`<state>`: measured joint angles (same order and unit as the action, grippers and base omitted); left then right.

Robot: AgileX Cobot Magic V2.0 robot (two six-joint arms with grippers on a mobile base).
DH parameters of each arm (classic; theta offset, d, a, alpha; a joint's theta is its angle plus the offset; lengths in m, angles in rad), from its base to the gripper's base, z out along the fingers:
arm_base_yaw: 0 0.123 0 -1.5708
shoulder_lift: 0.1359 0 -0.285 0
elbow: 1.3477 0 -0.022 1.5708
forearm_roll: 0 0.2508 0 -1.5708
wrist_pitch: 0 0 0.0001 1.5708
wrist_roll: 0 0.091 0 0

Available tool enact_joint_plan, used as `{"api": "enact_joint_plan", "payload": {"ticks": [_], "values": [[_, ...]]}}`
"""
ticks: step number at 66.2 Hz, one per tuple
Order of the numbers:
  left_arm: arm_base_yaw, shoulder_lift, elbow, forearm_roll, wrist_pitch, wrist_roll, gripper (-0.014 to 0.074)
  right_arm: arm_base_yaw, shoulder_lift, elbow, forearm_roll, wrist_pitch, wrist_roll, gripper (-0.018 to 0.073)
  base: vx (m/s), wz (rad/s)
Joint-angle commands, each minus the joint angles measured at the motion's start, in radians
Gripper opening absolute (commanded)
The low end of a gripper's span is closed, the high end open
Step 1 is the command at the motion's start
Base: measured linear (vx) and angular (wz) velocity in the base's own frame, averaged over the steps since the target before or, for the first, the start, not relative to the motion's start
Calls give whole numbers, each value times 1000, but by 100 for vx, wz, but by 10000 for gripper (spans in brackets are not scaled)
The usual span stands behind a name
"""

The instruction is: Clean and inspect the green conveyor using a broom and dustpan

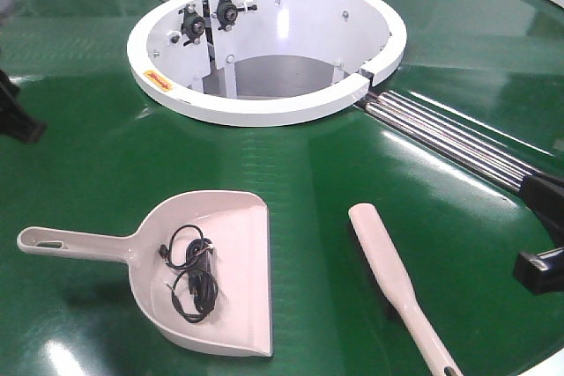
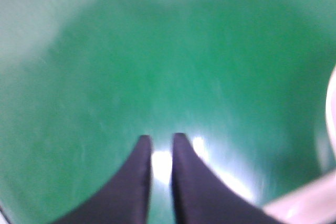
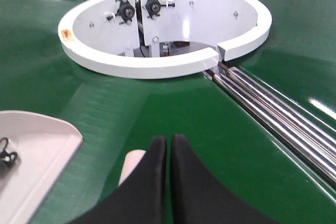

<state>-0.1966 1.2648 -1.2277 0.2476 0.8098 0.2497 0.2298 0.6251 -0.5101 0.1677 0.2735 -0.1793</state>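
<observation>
1. I see the glossy dark-green conveyor belt (image 1: 291, 173) filling the front view, with its white ring-shaped central hub (image 1: 264, 107) at 12 o'clock and chrome roller strips (image 1: 449, 138) running from the hub toward 4 o'clock.
2. The pale pink-beige plastic dustpan (image 1: 211, 275) lies flat on the belt at 7 o'clock from the hub, its straight handle with the hang hole pointing to 9 o'clock and its open mouth facing 3 o'clock.
3. Inside the pan lies a small tangle of thin black cord (image 1: 192, 272).
4. The long pale pink-beige hand broom (image 1: 388, 270) lies on the belt at 5 o'clock from the hub, just beside the dustpan but apart from it, its thin handle running toward the lower edge.
5. My right pincer (image 3: 168, 145) hangs over the belt with its black fingers nearly together, a thin slit between the tips, nothing between them; the broom's rounded end shows just beneath the fingers at 8 o'clock.
6. My left pincer (image 2: 163, 145) shows in a blurred wrist view over bare green belt, fingers close together with a narrow gap, holding nothing.
</observation>
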Motion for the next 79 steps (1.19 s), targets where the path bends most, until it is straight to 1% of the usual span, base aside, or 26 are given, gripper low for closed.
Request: {"api": "enact_joint_plan", "payload": {"ticks": [1, 7, 12, 16, 20, 25, 28, 35, 39, 45, 50, 79], "values": [[-6, -90, -23, -10, -135, -78, -25, -2, -28, -29, 20, -85, -6, -5, 0, 0], [-6, -184, 29, -77, -264, -78, -25, -2, -67, 10, 17, -108, -14, -5, 0, 0], [-6, -279, 132, -139, -396, -77, -24, -2, -98, 77, 13, -152, -17, -5, 0, 0], [-6, -351, 234, -175, -480, -77, -24, -2, -119, 136, 12, -198, -17, -5, 0, 0], [-6, -422, 342, -208, -542, -77, -24, -2, -133, 188, 11, -248, -24, -5, 0, 0], [-6, -504, 470, -248, -592, -77, -24, -2, -136, 236, 11, -301, -48, -5, 0, 0], [-6, -548, 541, -261, -618, -77, -24, -2, -136, 253, 12, -321, -60, -5, 0, 0], [-6, -639, 694, -260, -679, -77, -24, -2, -136, 261, 13, -346, -60, -5, 0, 0], [-6, -682, 743, -257, -711, -77, -24, -2, -136, 261, 13, -349, -60, -5, 0, 0], [-6, -727, 771, -257, -721, -77, -24, -2, -136, 261, 13, -349, -60, -5, 0, 0], [-6, -749, 770, -257, -696, -77, -24, -2, -136, 261, 13, -349, -60, -5, 0, 0], [-6, -755, 770, -257, -695, -77, -24, -2, -136, 261, 13, -349, -60, -5, 0, 0]]}}
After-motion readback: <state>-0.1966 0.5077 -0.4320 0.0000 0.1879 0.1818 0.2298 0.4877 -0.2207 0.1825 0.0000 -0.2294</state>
